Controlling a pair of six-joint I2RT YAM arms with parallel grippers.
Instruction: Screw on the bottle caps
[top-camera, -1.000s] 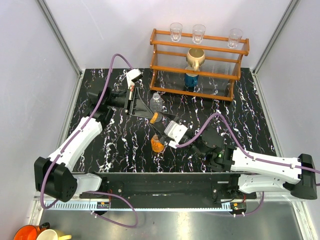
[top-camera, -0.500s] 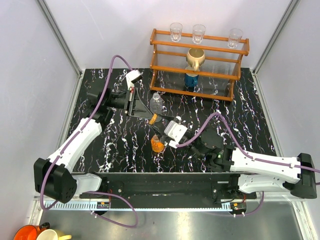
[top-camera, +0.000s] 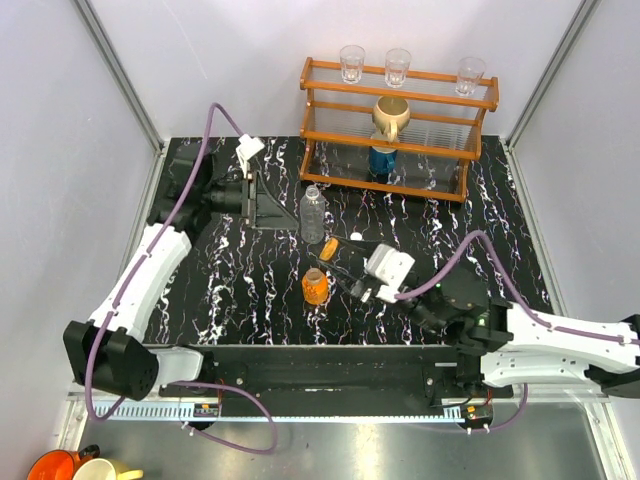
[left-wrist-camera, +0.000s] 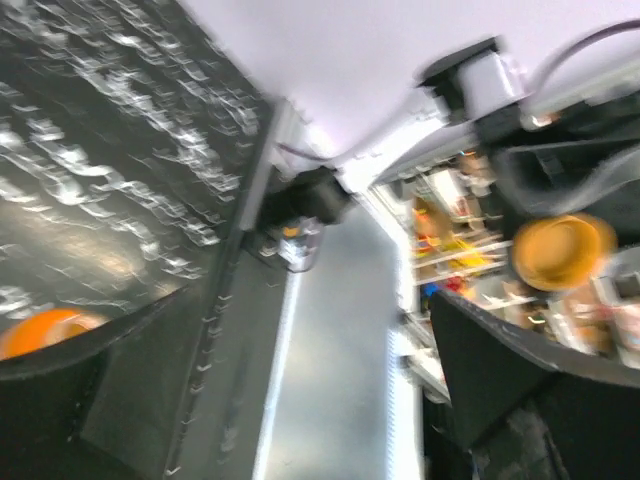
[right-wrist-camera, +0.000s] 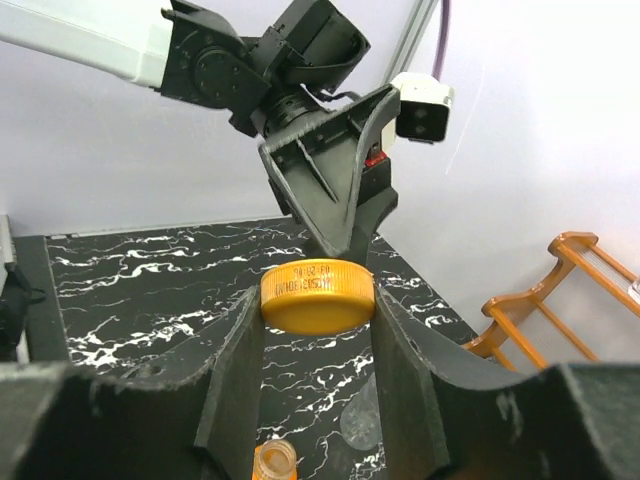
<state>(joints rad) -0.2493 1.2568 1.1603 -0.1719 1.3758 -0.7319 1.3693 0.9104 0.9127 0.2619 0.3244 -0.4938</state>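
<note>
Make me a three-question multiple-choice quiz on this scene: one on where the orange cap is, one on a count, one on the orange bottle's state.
1. Where is the orange cap?
A. held by the left gripper
B. held by the right gripper
C. screwed onto a bottle

2. How many drinking glasses stand on top of the wooden rack?
A. two
B. three
C. five

3. The orange bottle is:
A. upright with its neck open
B. lying on its side
C. capped

Answers:
1 B: the right wrist view shows the cap clamped between that gripper's fingers, and the left gripper is open and empty.
2 B: three glasses stand in a row along the top.
3 A: it stands on the table with a bare neck.
</note>
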